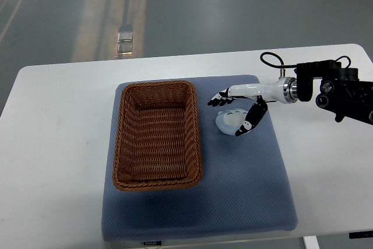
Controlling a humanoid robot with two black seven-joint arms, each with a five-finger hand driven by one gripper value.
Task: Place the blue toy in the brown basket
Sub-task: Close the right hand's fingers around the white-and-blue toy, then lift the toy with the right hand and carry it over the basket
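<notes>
Pale blue, the one toy (229, 122) lies on the blue mat (245, 190) just right of the single brown wicker basket (156, 135); the right hand (238, 109) arches over it, fingers spread, thumb beside it, grasp unclear

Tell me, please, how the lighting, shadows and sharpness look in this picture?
Top view: even, soft light; pale glare streaks on the grey floor beyond the table; a faint shadow lies under the right hand and blue toy on the mat; the brown basket weave is sharp, no motion blur.
</notes>
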